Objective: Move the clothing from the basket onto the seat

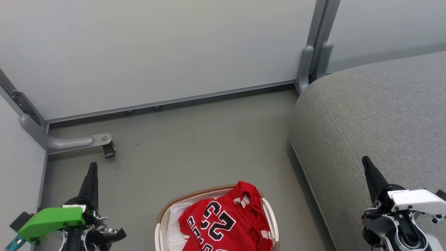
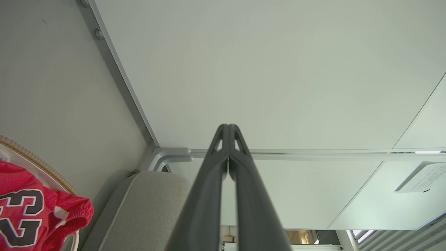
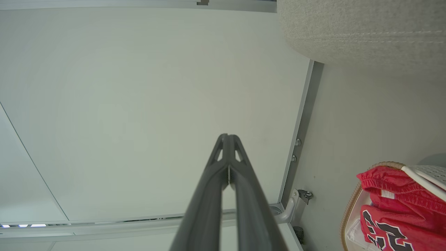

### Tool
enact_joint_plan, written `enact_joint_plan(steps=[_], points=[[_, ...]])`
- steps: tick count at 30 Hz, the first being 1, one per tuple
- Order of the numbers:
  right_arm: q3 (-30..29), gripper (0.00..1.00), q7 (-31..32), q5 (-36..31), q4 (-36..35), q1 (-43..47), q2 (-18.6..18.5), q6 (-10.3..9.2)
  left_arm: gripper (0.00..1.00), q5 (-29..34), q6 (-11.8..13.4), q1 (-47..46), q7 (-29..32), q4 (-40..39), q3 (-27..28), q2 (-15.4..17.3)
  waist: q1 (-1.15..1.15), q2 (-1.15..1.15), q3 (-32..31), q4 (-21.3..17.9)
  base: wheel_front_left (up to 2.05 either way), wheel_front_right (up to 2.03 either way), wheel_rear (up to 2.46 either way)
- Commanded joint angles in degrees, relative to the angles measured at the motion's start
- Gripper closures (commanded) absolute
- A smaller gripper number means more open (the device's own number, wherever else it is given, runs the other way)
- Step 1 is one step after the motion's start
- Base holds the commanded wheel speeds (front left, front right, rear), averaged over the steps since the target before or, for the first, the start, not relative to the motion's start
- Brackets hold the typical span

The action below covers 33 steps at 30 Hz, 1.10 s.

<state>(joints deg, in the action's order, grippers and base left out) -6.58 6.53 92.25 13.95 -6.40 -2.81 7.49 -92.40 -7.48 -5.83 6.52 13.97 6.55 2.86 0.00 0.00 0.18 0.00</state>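
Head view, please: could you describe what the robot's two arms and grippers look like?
The left gripper carries a bright green cover; the right gripper carries a white cover dotted with black screws. Both have long, dark, tapering fingers, with small triangular cut-outs near the tips in the wrist views.

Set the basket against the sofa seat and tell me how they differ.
Size: the basket is small, the seat far larger. Look: the basket is cream plastic with a brown woven rim; the seat is grey fabric with a stitched seam. State: the basket holds the red clothing; the seat's visible part has none. Both have rounded outlines.
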Motion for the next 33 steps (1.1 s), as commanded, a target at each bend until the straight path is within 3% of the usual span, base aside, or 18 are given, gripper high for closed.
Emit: enact_joint_plan(steps=[1,33], points=[[-0.1,1.0,0.1,-0.2,0.1,0.4,-0.1,0.0,1.0,0.4,0.0,-0.8,0.2,0.0,0.1,0.1,0.0,0.0,0.0,0.0,0.0,0.0,0.0],[-0.1,1.0,0.1,-0.2,0.1,0.4,-0.1,0.01,1.0,0.4,0.0,-0.8,0.2,0.0,0.2,0.1,0.0,0.0,0.0,0.0,0.0,0.0,0.0]])
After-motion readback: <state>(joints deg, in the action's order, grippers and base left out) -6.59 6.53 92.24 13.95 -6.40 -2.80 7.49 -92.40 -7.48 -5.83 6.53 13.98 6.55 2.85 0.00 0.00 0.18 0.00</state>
